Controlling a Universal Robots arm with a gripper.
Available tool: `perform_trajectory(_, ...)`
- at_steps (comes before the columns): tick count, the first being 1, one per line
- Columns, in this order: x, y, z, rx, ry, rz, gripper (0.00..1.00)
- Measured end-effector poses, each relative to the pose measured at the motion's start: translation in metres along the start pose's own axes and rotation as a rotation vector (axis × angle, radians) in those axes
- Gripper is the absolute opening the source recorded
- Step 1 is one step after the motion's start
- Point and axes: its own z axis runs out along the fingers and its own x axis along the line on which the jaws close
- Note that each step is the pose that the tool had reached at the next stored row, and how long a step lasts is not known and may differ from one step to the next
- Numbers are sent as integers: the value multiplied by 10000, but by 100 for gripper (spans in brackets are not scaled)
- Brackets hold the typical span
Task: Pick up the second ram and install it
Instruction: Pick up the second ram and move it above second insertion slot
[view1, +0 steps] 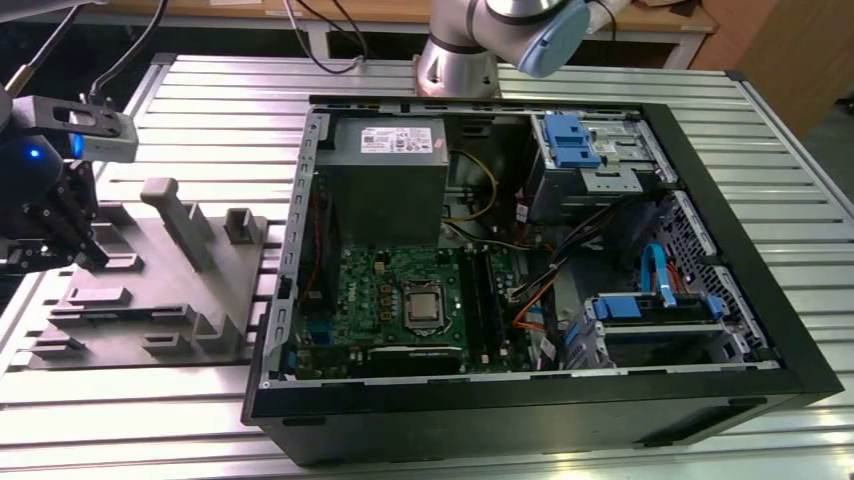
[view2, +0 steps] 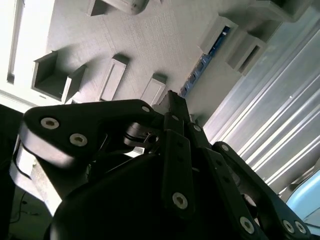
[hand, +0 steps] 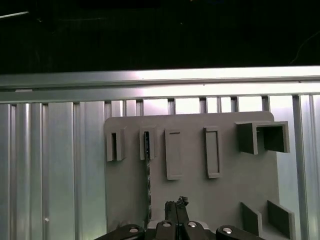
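Plainly, the gripper has its fingers drawn together on nothing as it hangs over the grey holder plate. Near the fingertips, the second ram stands on edge in one of the plate's slots. The plate lies by the table's edge at the exterior view's left, beside the open computer case.

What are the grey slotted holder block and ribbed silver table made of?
Grey slotted holder block: probably printed plastic, matte, fine grid texture in the second wrist view. Ribbed silver table: likely aluminium profile, satin sheen, straight parallel grooves.
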Motion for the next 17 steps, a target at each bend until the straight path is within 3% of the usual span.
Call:
perform_trajectory(6, 44, -2, 28, 105, -40, -4, 10)
perform_trajectory(11, 117, -7, 64, 122, -71, -9, 10)
perform_trajectory(17, 142, -38, 99, 121, -72, -76, 10)
